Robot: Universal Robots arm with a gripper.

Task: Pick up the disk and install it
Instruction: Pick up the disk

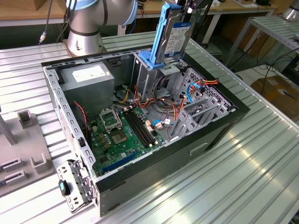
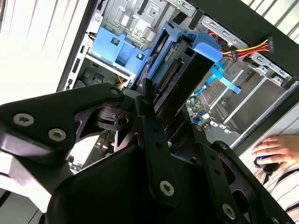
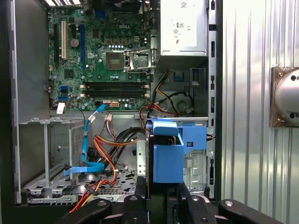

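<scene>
The disk [image 1: 176, 33] stands on edge, its white-and-blue label facing the exterior view and blue rails along its sides. My gripper [image 1: 192, 5] is shut on its upper end. The lower end hangs right over the grey drive cage with the blue bracket [image 1: 148, 63] inside the open computer case [image 1: 219, 128]; I cannot tell whether they touch. In the second wrist view the black fingers [image 2: 148, 100] clamp the disk [image 2: 180, 81] above the cage's bracket [image 2: 117, 46]. In the first wrist view the disk's blue rail [image 3: 167, 154] sits between the fingers.
The grey power-supply box [image 1: 88, 77] is at the case's back, beside the green motherboard [image 1: 120, 135]. Red, yellow and blue cables [image 1: 194, 88] lie by the empty bays. The arm's base [image 1: 86, 32] stands behind the case. A person's hand [image 2: 275, 149] rests outside it.
</scene>
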